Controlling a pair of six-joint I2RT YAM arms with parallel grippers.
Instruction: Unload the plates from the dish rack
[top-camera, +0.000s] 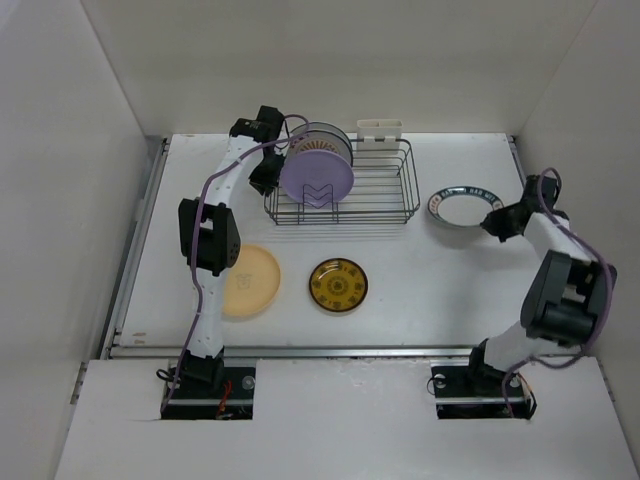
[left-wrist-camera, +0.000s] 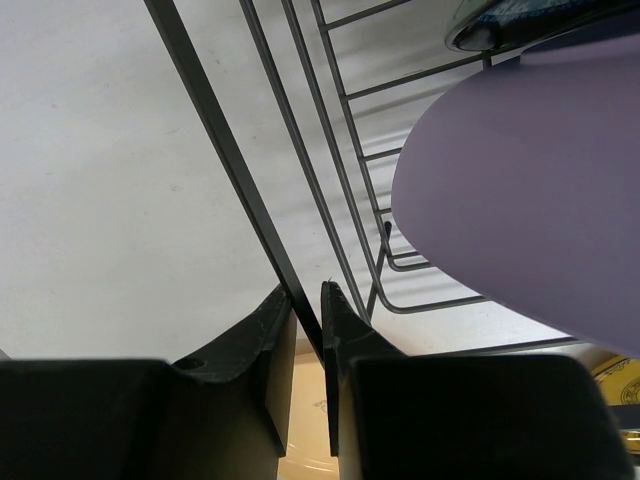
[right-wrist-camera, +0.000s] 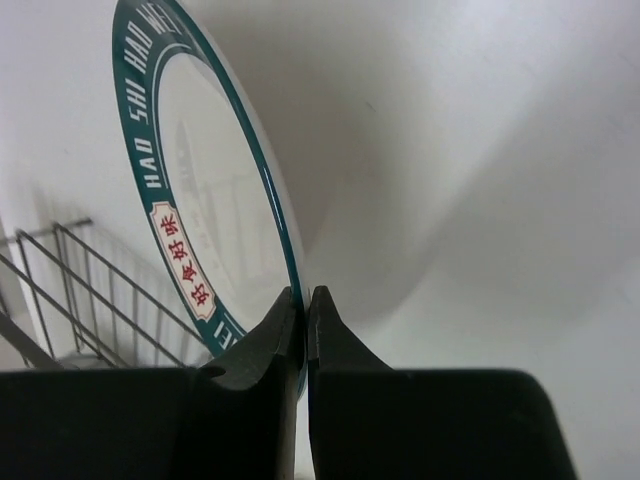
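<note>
Two plates lie before the dish rack (top-camera: 385, 203): pale yellow plate (top-camera: 250, 282) and ochre plate (top-camera: 338, 285). The left gripper (left-wrist-camera: 308, 300) pinches the rack's left rim wire; lavender plate (top-camera: 317, 177) stands inside. The right gripper (right-wrist-camera: 305, 300) clamps the edge of the teal-rimmed plate (right-wrist-camera: 215, 210), right of the rack.

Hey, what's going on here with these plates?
Two robot arms are emptying a dish rack. The left end effector is clamped on its rim wire; the right end effector pinches the edge of a teal-rimmed white plate beside the rack. A pale yellow plate and an ochre plate lie on the table; a lavender plate stands in the rack.
</note>
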